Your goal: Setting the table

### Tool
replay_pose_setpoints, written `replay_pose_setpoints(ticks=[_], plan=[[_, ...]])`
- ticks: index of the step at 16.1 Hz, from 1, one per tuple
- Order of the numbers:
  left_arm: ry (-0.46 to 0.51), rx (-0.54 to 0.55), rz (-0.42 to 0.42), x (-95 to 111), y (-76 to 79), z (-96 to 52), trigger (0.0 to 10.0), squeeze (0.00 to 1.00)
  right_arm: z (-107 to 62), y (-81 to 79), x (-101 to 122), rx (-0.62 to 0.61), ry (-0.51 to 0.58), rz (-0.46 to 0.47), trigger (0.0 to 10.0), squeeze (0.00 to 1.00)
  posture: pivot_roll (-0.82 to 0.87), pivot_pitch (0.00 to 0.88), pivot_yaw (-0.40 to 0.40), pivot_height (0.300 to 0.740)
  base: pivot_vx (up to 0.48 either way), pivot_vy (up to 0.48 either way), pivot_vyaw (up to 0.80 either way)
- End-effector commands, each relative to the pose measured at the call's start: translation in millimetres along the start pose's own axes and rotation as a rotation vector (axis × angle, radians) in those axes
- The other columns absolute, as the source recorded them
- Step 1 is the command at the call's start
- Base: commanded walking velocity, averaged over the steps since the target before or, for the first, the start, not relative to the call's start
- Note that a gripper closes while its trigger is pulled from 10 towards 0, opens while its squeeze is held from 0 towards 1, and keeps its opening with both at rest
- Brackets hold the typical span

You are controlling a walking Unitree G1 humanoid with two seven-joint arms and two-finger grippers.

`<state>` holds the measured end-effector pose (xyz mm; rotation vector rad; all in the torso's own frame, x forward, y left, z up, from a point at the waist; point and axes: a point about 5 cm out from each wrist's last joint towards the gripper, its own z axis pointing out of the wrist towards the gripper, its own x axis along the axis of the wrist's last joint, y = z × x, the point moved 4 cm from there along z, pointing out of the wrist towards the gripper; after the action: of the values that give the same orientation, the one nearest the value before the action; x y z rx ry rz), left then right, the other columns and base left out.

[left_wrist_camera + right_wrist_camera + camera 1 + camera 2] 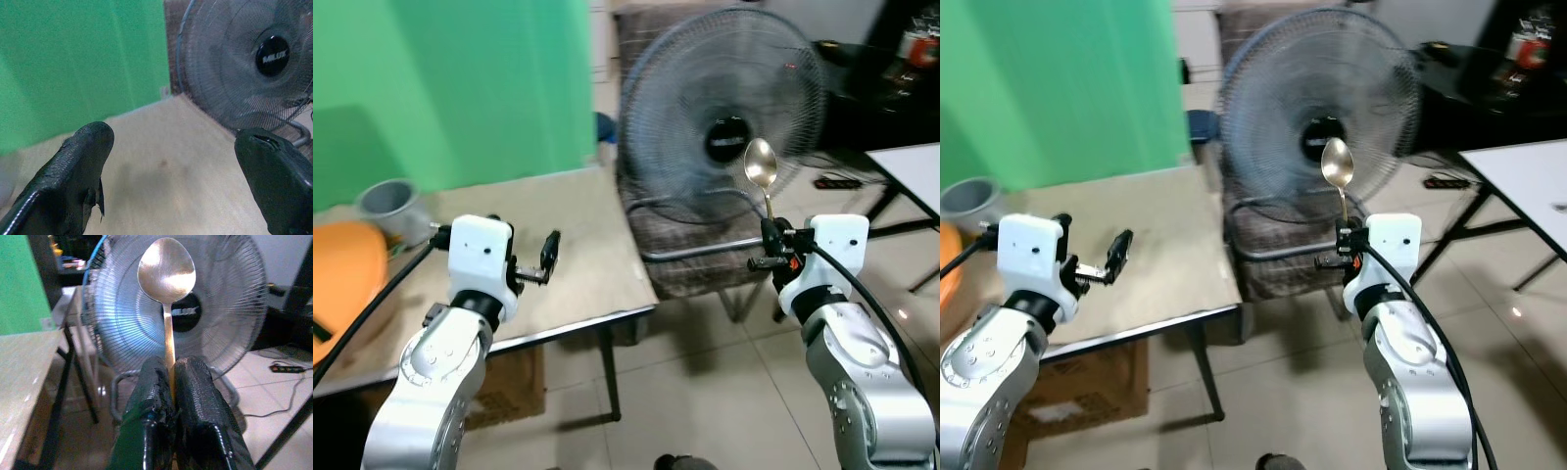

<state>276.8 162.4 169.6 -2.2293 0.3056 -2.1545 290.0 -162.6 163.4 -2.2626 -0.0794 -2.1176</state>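
So far nothing is laid: the right gripper [770, 247] pinches a spoon [761, 164] upright, well off the table [578, 255]'s edge, while the left gripper [536, 262] hovers above the table, fingers spread and empty.

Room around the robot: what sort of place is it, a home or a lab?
Probably a workroom or test space, not a lived-in home: a green backdrop behind the table, a big standing fan, and a power strip on the tiled floor.
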Motion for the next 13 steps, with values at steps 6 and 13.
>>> replay_pose_setpoints(ticks=[6, 13], plan=[[0.03, 0.07, 0.004, 0.9, -7.1, 4.7, 10.0, 0.0, 9.2, -1.1, 9.0, 0.019, -0.007, -0.023, 10.0, 0.0, 0.02, 0.0, -0.019, 0.74, 0.0, 0.0, -0.8], [0.061, 0.034, -0.017, 4.2, 1.4, 6.7, 10.0, 0.0, 7.1, 2.0, 6.5, 0.0, -0.029, -0.025, 10.0, 0.0, 0.02, 0.0, -0.024, 0.74, 0.0, 0.0, -0.8]])
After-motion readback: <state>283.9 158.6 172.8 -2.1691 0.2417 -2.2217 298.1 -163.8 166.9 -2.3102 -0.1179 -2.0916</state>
